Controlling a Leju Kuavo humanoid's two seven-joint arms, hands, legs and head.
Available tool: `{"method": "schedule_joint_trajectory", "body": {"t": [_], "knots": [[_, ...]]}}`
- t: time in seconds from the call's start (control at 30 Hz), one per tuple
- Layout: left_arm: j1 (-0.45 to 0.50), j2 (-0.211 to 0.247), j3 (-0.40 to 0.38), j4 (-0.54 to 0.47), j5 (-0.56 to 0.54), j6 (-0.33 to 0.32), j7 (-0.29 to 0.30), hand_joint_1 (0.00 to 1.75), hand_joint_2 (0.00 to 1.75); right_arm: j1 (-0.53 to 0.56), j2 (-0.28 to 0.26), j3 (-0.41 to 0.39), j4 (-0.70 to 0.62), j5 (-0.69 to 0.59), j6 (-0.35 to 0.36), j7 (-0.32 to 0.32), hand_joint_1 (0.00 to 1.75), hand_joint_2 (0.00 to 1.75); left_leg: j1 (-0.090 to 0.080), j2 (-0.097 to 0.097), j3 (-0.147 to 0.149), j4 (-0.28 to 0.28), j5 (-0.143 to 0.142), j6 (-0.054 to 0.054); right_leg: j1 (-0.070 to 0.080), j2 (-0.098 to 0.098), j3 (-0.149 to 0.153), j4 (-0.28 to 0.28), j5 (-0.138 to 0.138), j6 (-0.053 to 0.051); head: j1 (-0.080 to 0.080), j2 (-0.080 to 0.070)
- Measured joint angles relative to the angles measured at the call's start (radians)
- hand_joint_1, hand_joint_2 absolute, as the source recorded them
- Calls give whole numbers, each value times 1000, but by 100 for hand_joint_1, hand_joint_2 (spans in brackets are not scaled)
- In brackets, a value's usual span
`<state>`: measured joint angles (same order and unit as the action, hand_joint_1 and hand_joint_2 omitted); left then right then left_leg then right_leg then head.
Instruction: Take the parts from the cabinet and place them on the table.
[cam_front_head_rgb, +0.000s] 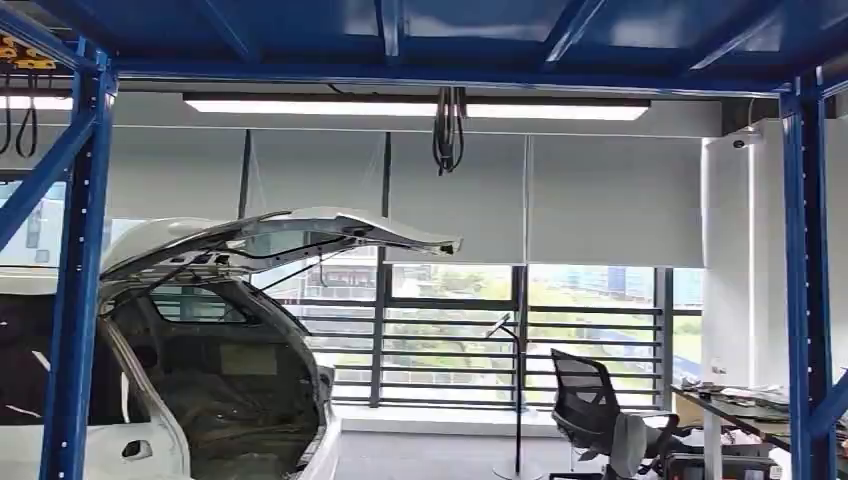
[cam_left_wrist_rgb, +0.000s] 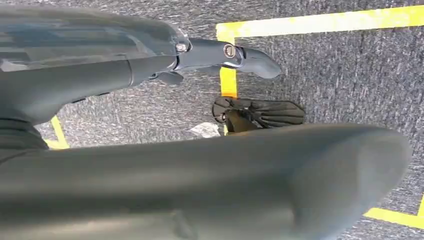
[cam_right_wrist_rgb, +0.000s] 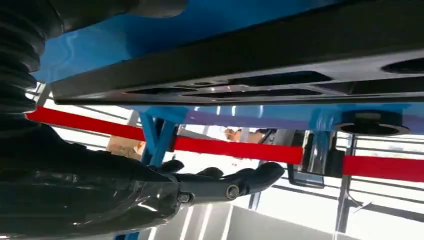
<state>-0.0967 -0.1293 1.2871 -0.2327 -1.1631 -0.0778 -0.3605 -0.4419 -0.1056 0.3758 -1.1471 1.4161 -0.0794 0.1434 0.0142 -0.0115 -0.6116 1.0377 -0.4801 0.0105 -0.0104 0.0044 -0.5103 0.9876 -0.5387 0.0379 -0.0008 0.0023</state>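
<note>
Step in hand, as I read it: right-side pickup at the blue rack (cam_front_head_rgb: 80, 250), nothing on the counter (cam_front_head_rgb: 740, 405) yet. The black part (cam_right_wrist_rgb: 240, 65), a flat ribbed piece, sits on top of the rack's blue shelf, on the near side of the red bar (cam_right_wrist_rgb: 235, 150) that crosses the rack. Right robot hand (cam_right_wrist_rgb: 200, 185) is next to the part with fingers stretched out straight and a visible gap to it. The thumb is hidden, so I can't tell if it's got any grip. Left robot hand (cam_left_wrist_rgb: 100, 80) hangs over the floor (cam_left_wrist_rgb: 350, 75) outside the rack, fingers extended and spread, holding nothing. Suggest you close the gap first and get fingers flat on the part's broad face w/ thumb opposite. Confirm contact before pulling. Draw it straight out of the rack, keep it level and mind the red bar. Head cam looks thru the rack, not at the part, so tilt it down if poss. before you commit.
</note>
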Motion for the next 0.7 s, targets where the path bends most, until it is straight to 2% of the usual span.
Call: {"method": "schedule_joint_trajectory", "body": {"t": [0.37, 0.7], "knots": [[-5, -7, -3, 0, -10, 1, -19, 0, 0, -67, 94, 8, 124, 44, -31, -32, 0, 175, 0, 0, 0, 0, 0, 0, 0, 0, 0, 0, 0, 0, 0, 0], [-14, -14, -14, 0, -13, 3, -30, 0, 0, -136, 180, 38, 260, 31, -39, -84, 0, 175, 1, 0, 0, 0, 0, 0, 0, 0, 0, 0, 0, 0, 0, 0]]}}
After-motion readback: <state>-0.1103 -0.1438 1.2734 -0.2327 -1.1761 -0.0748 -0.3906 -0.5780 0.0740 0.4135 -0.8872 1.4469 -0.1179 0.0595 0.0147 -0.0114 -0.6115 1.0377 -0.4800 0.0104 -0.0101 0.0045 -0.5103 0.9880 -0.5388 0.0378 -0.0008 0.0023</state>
